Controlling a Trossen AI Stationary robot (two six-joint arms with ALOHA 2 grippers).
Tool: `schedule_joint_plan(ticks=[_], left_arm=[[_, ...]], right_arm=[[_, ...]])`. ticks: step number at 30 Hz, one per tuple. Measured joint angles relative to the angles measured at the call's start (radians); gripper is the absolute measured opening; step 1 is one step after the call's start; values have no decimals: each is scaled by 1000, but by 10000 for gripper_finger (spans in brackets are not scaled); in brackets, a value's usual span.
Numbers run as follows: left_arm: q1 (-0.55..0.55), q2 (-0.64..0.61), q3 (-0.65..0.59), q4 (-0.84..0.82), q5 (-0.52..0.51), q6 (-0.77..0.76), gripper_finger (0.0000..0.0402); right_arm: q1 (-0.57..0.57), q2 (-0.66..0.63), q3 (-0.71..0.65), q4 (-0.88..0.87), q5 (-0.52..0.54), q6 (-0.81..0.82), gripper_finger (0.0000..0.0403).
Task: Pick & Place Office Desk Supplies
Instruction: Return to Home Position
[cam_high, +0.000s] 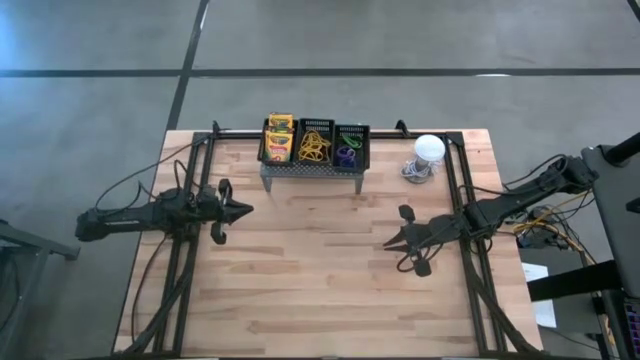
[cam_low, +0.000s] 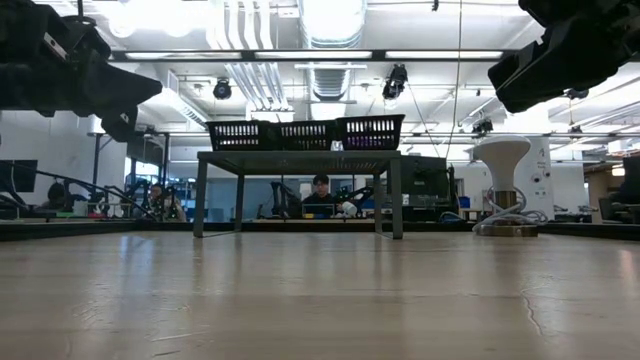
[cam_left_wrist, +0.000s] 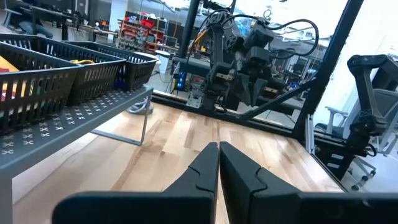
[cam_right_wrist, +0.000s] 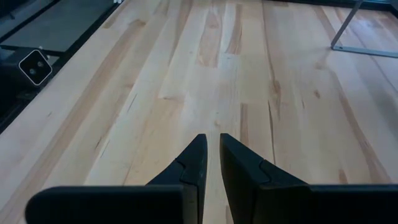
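Low view — bare wooden table (cam_low: 320, 300), bright workshop behind — left hand (cam_high: 243, 210) and right hand (cam_high: 390, 243) well apart.

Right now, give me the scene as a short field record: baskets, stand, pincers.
baskets: three small black mesh baskets in a row on top of the stand
contents: yellow-and-green crayon boxes in the left one, yellow band loops in the middle, purple and green loops in the right
stand: grey perforated metal stand, far table edge
left pincer: shut, empty, over bare wood
right pincer: shut, empty, over bare wood
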Motion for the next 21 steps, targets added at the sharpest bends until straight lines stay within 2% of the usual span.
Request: schedule_joint_plan(ticks=[13, 17, 19, 21], left_arm=[[0, 0, 0, 0, 0, 3, 21], [0, 0, 0, 0, 0, 3, 21], [0, -1, 0, -1, 0, 3, 21], [0, 0, 0, -1, 0, 3, 21]], right_arm=[[0, 0, 0, 0, 0, 1, 38], [0, -10, -1, -1, 0, 79, 38], [-5, -54, -28, 62, 5, 83, 38], [-28, -114, -88, 252, 22, -46, 38]])
